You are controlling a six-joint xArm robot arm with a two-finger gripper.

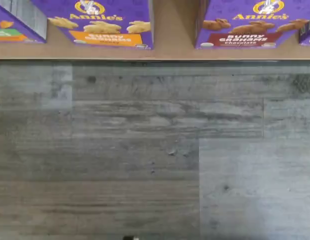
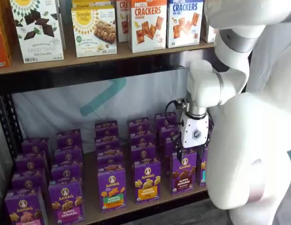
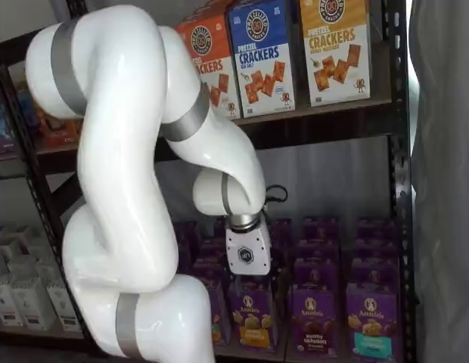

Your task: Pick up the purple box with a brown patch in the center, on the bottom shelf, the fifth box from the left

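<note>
Approach step, no grasp yet. Small upright purple carton with brown label band (image 2: 184,172) stands at the front edge of the light-brown wooden bottom shelf (image 2: 136,205), just beside a like carton with yellow band (image 2: 147,180). White-bodied gripper (image 2: 185,153) hangs in front of the shelf, short of the purple carton; black fingers side-on, gap cannot be told. Next move, by my reading: lower, centre over its top, straddle, close

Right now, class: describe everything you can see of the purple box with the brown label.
The purple box is a small upright cardboard carton printed "Annie's Bunny Grahams", with a round white logo, brown bunny cookies and a brown label band reading "Chocolate" in the wrist view. It stands at the front edge of the bottom shelf, a yellow-banded carton beside it. The gripper hangs in front of the shelf, short of the box and not touching it.
</note>
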